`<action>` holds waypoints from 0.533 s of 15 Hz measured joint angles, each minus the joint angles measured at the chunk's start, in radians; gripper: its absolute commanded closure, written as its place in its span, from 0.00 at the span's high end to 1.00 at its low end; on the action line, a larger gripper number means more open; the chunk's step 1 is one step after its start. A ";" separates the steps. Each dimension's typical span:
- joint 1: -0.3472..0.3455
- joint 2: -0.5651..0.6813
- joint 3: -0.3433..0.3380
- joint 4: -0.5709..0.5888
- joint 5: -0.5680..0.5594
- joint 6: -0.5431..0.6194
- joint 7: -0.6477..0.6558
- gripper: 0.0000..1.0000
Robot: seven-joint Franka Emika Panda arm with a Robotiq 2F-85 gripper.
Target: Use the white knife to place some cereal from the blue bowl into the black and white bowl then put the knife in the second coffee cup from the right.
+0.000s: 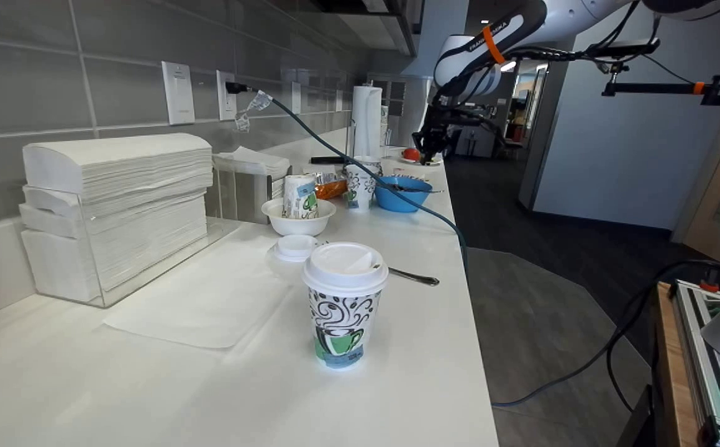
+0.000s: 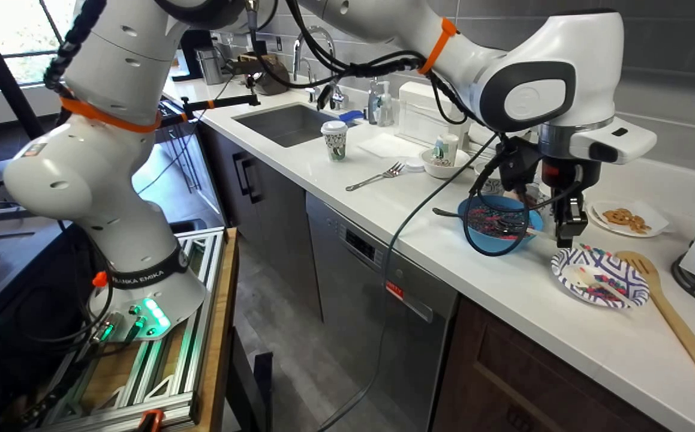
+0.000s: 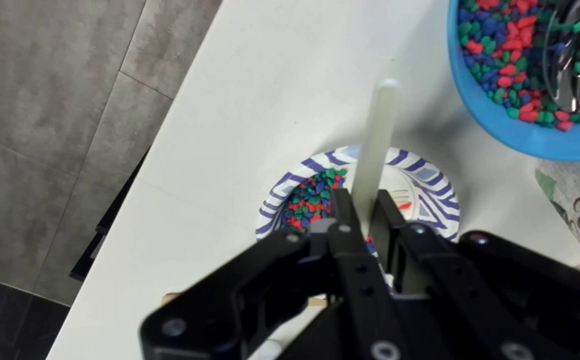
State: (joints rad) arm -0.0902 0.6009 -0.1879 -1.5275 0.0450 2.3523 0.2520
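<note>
"FRANKA EMIKA" on robot arm (image 1: 524, 23) and base (image 2: 143, 294)

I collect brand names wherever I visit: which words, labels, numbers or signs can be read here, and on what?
"FRANKA EMIKA", partly hidden by an orange strap: on the white jointed robot arm.
"FRANKA EMIKA", first letter unclear: on the black band around the arm's base.
Print on the red label on the stainless-steel dishwasher: too small to read surely.
White tags on the teal power cable: too blurred.
No number readable.
</note>
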 measured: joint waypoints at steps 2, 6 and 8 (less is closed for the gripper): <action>-0.007 0.029 0.008 0.047 0.004 -0.048 0.000 0.03; -0.030 0.070 0.029 0.146 0.020 -0.175 0.000 0.03; -0.041 0.088 0.036 0.192 0.029 -0.234 0.000 0.03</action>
State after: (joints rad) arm -0.1307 0.6889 -0.1518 -1.3356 0.0740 2.1183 0.2520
